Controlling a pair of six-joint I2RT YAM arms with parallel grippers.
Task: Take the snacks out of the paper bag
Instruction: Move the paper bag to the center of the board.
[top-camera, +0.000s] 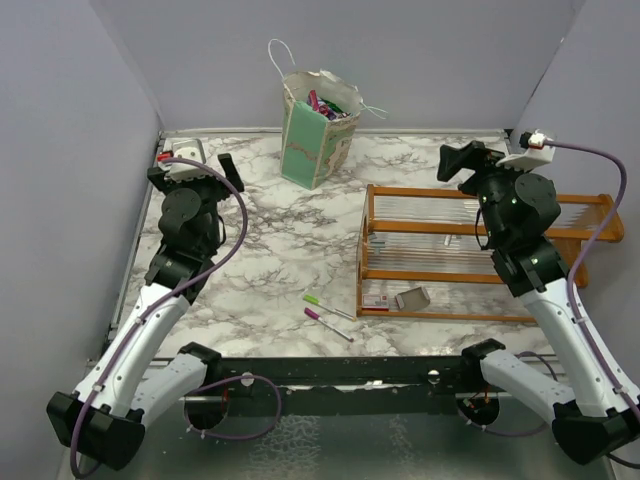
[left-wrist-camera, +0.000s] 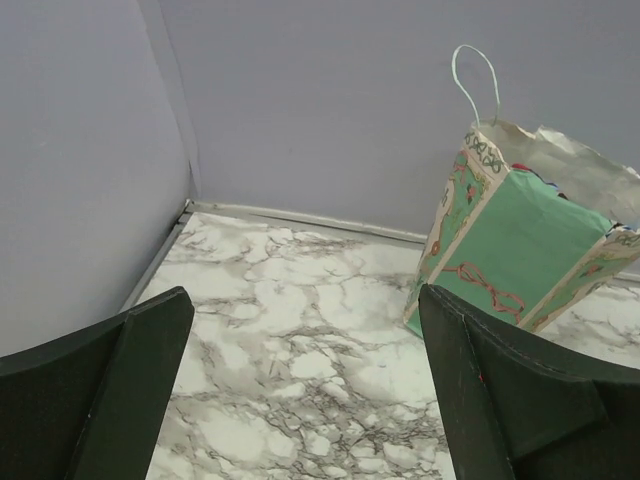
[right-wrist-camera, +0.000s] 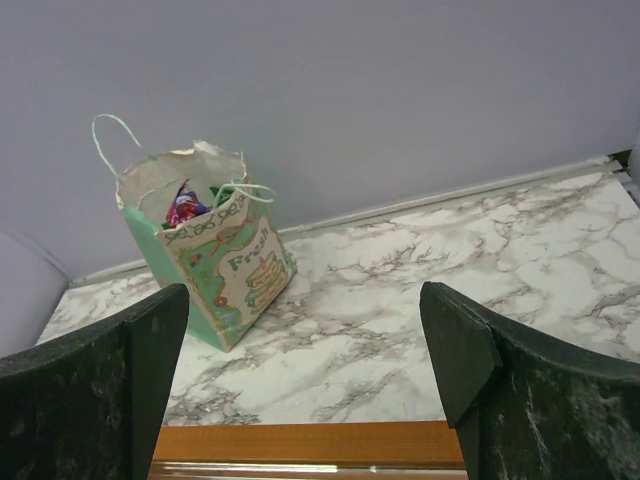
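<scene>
The paper bag, mint-green and white with string handles, stands upright at the back of the marble table. Pink, purple and green snacks show in its open top. My left gripper is open and empty at the back left, left of the bag. In the left wrist view the paper bag is ahead and to the right of the left gripper. My right gripper is open and empty above the rack's back rail. In the right wrist view the paper bag with the snacks is far left of the right gripper.
An orange wooden rack stands upright on the right half of the table, and its rail runs just under my right fingers. A small grey packet lies inside it. A green pen and a pink pen lie near the front middle. Grey walls close three sides.
</scene>
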